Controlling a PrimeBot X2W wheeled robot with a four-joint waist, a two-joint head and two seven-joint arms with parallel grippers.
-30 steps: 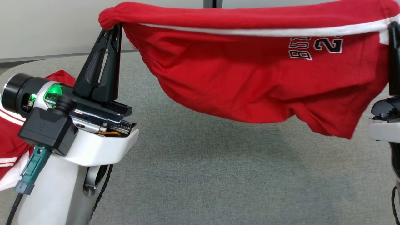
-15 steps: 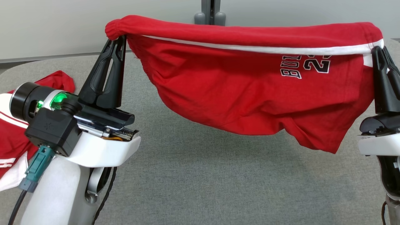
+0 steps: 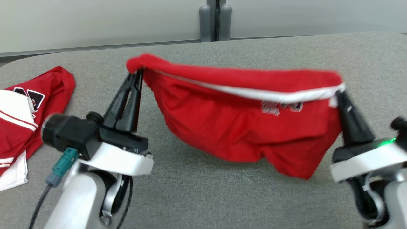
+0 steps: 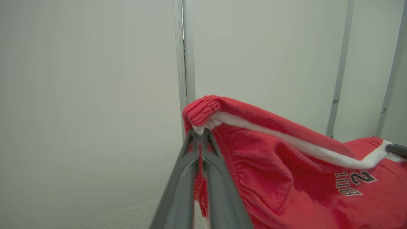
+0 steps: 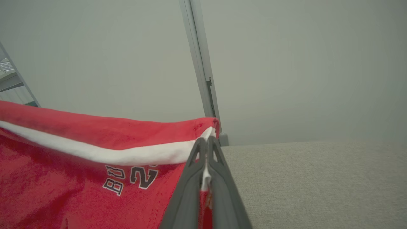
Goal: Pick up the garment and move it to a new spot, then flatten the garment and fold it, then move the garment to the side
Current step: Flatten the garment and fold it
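Note:
A red garment with a white stripe and black lettering hangs stretched between my two grippers above the grey table. My left gripper is shut on its left top corner, seen close in the left wrist view where red cloth bunches at the tips. At the right top corner my right gripper is shut on the white-striped edge, also in the right wrist view with the garment to its left. The lower hem sags close to the table.
Another red and white garment lies crumpled at the table's left edge. A grey post stands against the pale wall behind the table. Bare grey cloth surface spreads in front and to the right.
Both grippers and the held garment have come down toward the table, and the camera view has shifted; the grips are unchanged.

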